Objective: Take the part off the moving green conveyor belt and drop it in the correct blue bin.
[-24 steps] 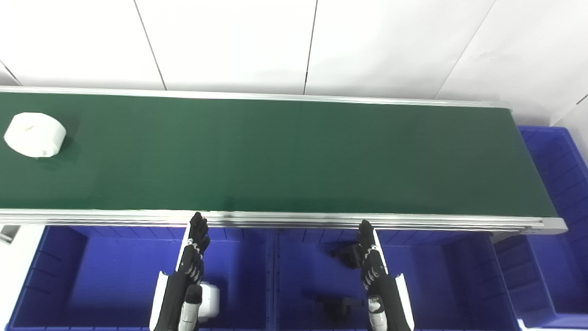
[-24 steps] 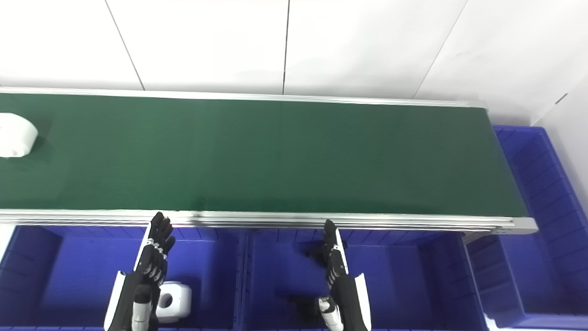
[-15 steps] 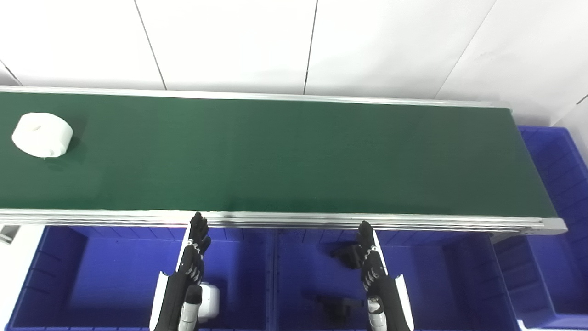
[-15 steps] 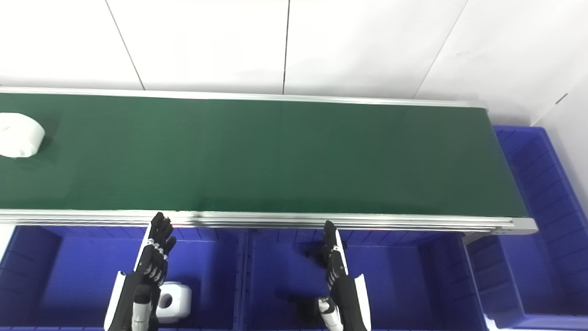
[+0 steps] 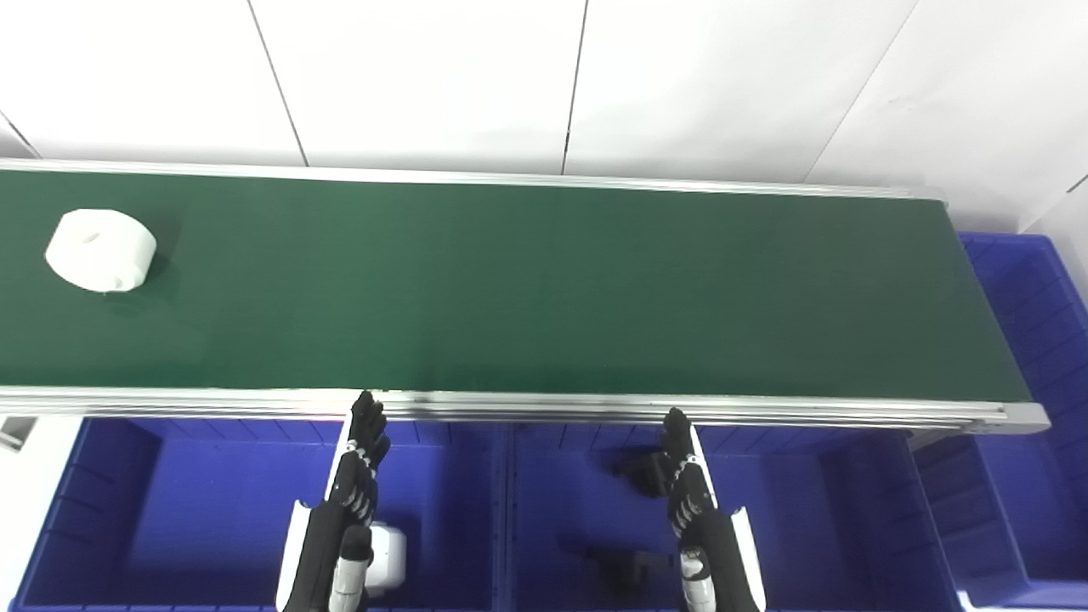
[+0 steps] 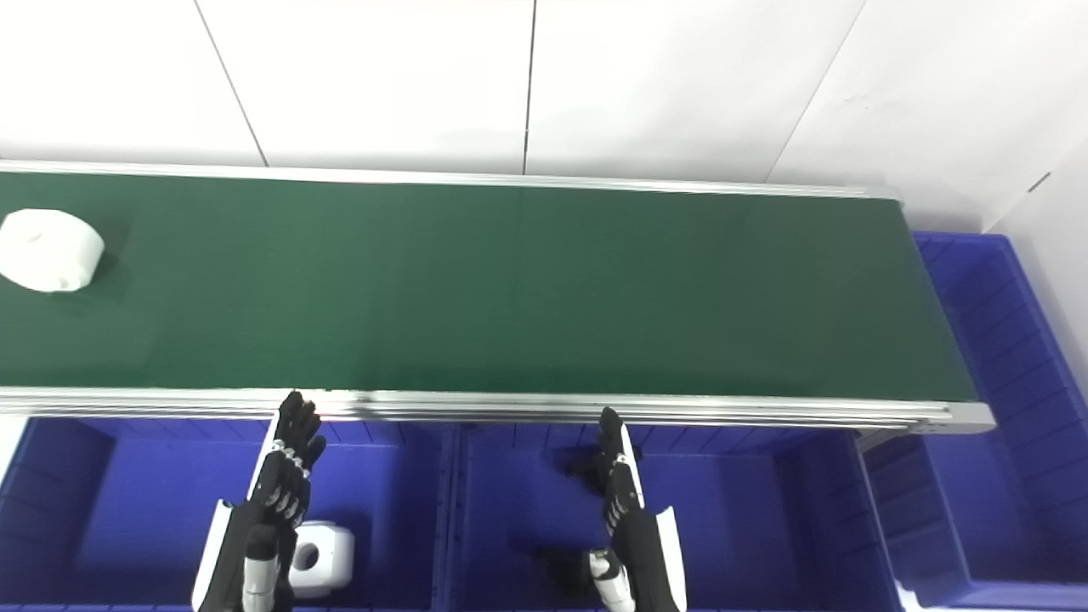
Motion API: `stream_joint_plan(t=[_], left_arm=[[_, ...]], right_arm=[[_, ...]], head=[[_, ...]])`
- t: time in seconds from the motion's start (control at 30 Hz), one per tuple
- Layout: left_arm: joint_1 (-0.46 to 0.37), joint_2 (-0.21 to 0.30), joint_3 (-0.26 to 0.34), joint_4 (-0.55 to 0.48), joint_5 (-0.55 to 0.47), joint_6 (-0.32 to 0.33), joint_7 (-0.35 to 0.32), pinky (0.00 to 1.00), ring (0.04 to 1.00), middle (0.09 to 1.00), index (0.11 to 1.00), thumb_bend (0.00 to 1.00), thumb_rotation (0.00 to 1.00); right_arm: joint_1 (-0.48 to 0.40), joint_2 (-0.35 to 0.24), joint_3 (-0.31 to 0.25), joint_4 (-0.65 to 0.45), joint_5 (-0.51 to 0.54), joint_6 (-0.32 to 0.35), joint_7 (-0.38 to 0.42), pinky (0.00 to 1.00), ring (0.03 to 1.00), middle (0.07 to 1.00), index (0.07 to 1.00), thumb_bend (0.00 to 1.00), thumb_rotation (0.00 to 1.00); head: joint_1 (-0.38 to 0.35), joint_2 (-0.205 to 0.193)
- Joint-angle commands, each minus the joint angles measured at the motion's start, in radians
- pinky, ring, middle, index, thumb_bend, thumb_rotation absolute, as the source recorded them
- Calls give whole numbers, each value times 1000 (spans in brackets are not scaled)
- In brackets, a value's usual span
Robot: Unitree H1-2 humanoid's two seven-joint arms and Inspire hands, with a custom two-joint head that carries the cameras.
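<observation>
1. A long dark green conveyor belt (image 5: 544, 289) with silver aluminium rails is stretching across the scene from 9 o'clock to 3 o'clock, against a white panelled wall (image 5: 544, 76).
2. A white, short cylindrical part (image 5: 100, 251) with a dimple in its top is lying on the belt far out at 9 o'clock, well apart from both hands.
3. The black left hand (image 5: 361, 463) is hovering at about 7 o'clock over the left blue plastic bin (image 5: 127, 501), fingers straight and spread slightly, holding nothing, tips just short of the belt's near rail.
4. The black right hand (image 5: 684, 476) is hovering at about 5 o'clock over the middle blue plastic bin (image 5: 790, 510), fingers extended, close together and empty.
5. A white blocky part with a round hole (image 6: 321, 557) is sitting in the left bin beside the left arm.
6. Dark parts (image 5: 642, 472) are lying in the middle bin near the right hand.
7. Another blue bin (image 5: 1041, 340) is standing at 3 o'clock beyond the belt's end.
</observation>
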Motion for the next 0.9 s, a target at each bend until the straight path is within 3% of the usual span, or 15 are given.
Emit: stream_joint_plan(t=[0.0, 0.87], left_arm=[[3, 3, -5, -16, 1, -43, -7, 983, 1000, 1000, 1000, 862, 1000], [-3, 14, -14, -8, -21, -44, -19, 1000, 1000, 1000, 1000, 878, 1000]], right_arm=[[10, 10, -1, -18, 0, -32, 0, 1000, 1000, 1000, 1000, 1000, 1000], [7, 7, 2, -15, 9, -30, 6, 1000, 1000, 1000, 1000, 1000, 1000]], head=[[2, -1], [2, -5]])
